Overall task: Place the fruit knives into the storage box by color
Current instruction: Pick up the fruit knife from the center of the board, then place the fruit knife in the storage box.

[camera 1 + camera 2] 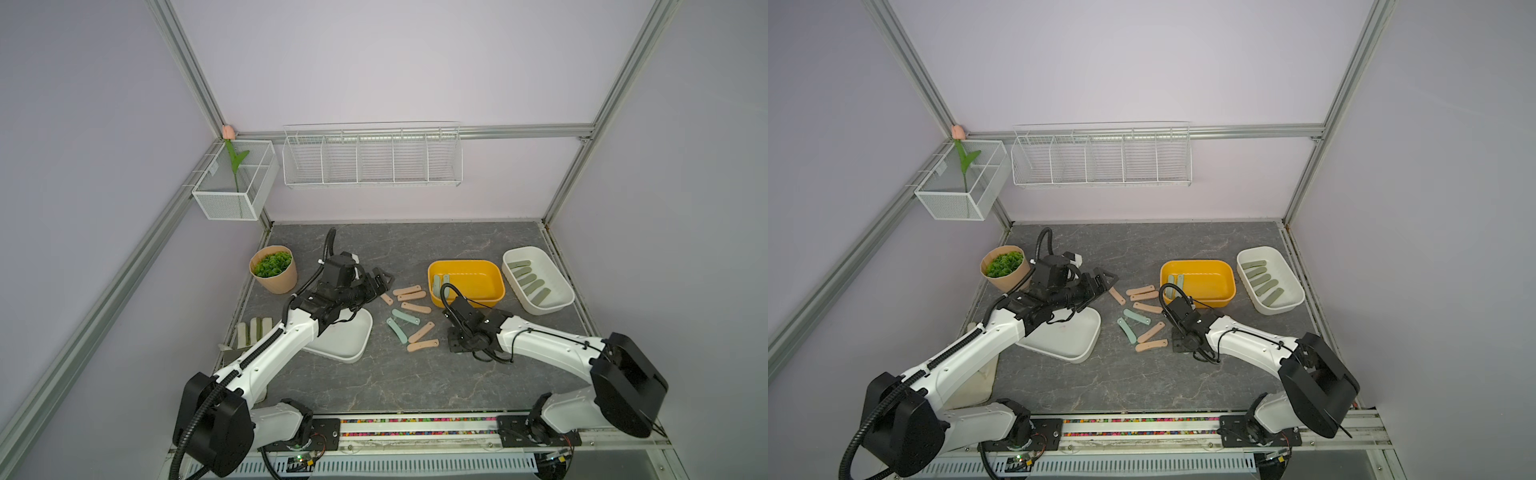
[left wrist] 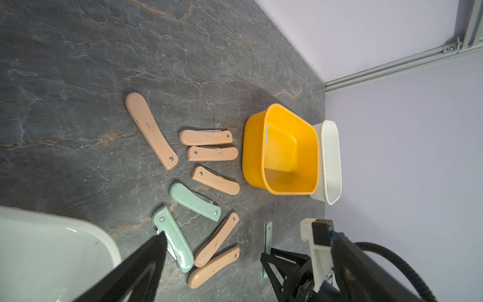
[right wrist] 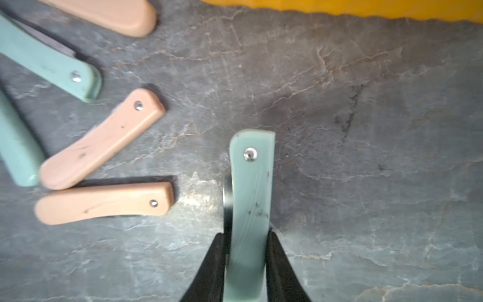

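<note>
Lilac walls (image 1: 395,62) around a grey veined surface (image 1: 415,386)
Aluminium frame rails (image 1: 519,129) run along the corners; a white wire rack (image 1: 372,158) and a white mesh basket (image 1: 226,203) hang on the walls, the basket holding what seems an artificial tulip (image 1: 228,132). Light falls soft and even.

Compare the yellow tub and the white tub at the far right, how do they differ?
The yellow tub holds two mint knives at one end; the white tub holds five olive knives in a row. The yellow tub sits nearer the loose knives, the white tub by the side wall. Both are open, round-cornered.
</note>
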Tool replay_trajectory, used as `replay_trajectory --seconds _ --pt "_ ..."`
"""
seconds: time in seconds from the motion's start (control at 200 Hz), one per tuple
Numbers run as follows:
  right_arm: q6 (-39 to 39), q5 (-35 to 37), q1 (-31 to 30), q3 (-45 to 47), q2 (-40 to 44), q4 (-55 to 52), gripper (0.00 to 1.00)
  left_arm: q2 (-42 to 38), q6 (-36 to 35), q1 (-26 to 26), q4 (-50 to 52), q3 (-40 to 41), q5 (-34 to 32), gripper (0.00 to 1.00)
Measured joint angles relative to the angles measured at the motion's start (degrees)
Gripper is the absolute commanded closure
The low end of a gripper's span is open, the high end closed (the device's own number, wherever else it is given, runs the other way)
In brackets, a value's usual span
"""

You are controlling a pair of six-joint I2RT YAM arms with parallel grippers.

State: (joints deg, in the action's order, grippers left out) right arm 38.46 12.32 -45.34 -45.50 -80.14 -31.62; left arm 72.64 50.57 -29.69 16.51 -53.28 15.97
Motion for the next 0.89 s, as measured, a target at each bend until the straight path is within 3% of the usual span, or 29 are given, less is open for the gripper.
replay_trajectory --seconds 0.225,0.46,0.69,0.895 --pt "-2.3 -2.3 1.4 -4.3 5.2 -2.9 0.74 3.0 0.0 -0.8 -0.3 -3.5 0.9 0.01" --pt "-7.1 -5.6 9.0 -16.0 6.1 -4.4 0.74 7.6 0.0 -1.5 -0.4 -8.3 1.9 0.01" --pt "-12.1 -11.1 18.9 -25.2 -1.2 -4.6 0.74 14.0 -0.7 -1.8 0.6 -15.5 3.9 0.01" --pt "-13.9 -16.2 24.3 -27.8 -9.8 -4.2 0.74 18.7 -1.7 -1.8 2.3 -21.5 5.3 0.01"
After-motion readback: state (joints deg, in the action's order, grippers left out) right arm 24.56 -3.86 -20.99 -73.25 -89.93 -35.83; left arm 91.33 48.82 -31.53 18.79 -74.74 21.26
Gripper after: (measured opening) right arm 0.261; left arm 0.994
